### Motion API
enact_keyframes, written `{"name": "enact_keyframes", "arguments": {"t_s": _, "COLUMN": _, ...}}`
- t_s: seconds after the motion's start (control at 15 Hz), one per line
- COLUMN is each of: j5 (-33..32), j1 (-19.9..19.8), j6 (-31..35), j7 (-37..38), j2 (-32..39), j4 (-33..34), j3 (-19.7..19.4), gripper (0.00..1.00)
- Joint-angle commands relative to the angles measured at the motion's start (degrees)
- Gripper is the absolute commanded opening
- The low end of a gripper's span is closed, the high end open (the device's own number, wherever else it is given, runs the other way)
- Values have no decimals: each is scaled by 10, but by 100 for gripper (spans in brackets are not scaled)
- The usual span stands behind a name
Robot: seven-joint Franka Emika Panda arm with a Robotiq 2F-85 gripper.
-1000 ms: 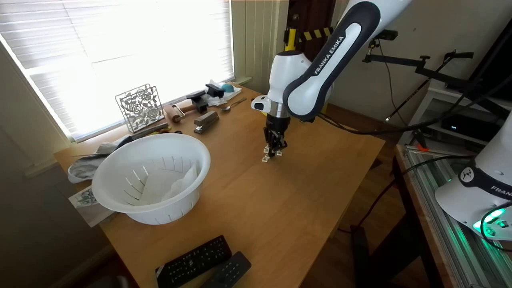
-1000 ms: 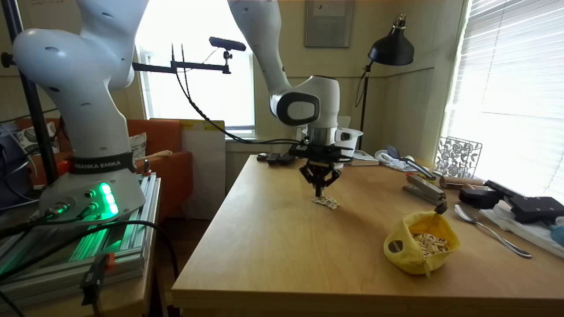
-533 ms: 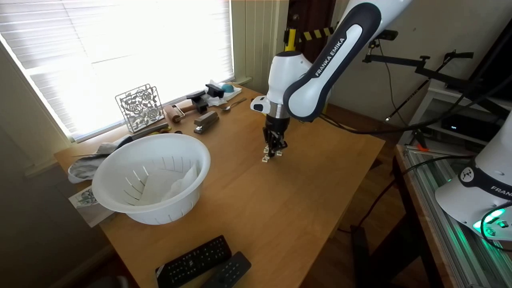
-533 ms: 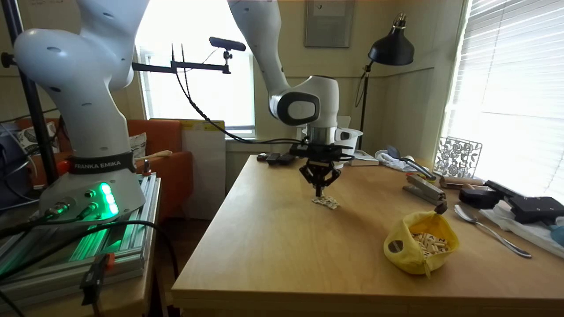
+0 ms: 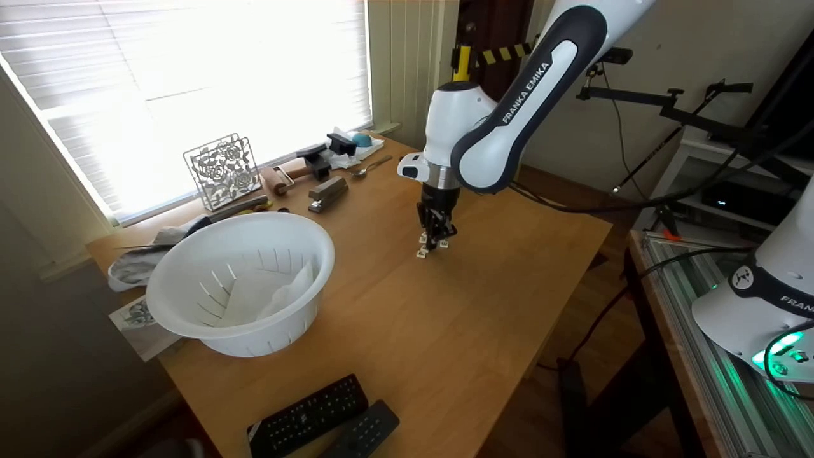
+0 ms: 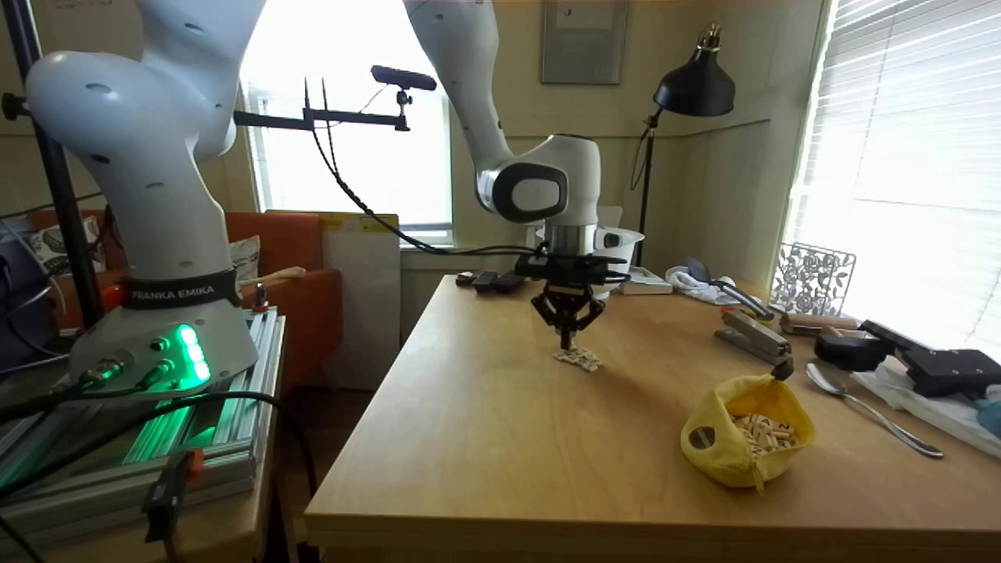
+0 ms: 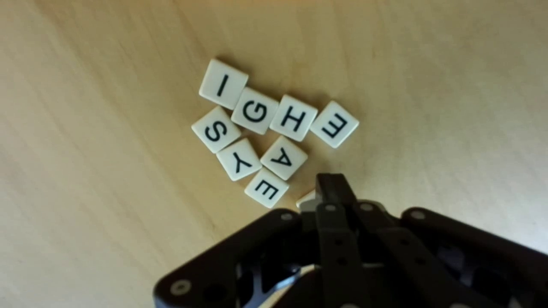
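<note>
My gripper (image 7: 332, 184) is shut, its black fingertips together with nothing visible between them. It points down close above the table, beside a cluster of small white letter tiles. In the wrist view an I tile (image 7: 223, 84), G tile (image 7: 255, 110), H tile (image 7: 293, 117) and E tile (image 7: 335, 124) form a slanting row. Below lie an S tile (image 7: 216, 129), Y tile (image 7: 239, 159), A tile (image 7: 284, 158) and another E tile (image 7: 266, 188). One more tile (image 7: 305, 199) is mostly hidden behind the fingers. The gripper shows in both exterior views (image 5: 434, 245) (image 6: 565, 344); contact is unclear.
A yellow bag (image 6: 715, 457) of tiles stands near a table edge. A white basin (image 5: 270, 337), two dark remotes (image 5: 308, 416), a stapler (image 5: 328, 193), a spoon (image 6: 876, 414) and a metal rose-pattern holder (image 5: 222, 172) are on the table (image 6: 500, 461).
The arm and wrist have barely moved in both exterior views. The gripper stays shut and low by the tiles. The tiles show no visible movement.
</note>
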Motion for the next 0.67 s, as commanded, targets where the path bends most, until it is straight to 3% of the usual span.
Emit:
{"name": "enact_keyframes", "arguments": {"t_s": 0.0, "j5": -17, "j1": 6, "j6": 3, "j7": -1, "j2": 31, "j4": 14, "j3": -5, "gripper": 0}}
{"name": "enact_keyframes", "arguments": {"t_s": 0.6, "j5": -5, "j1": -4, "j6": 3, "j7": -6, "j2": 9, "j4": 3, "j3": 9, "gripper": 0}}
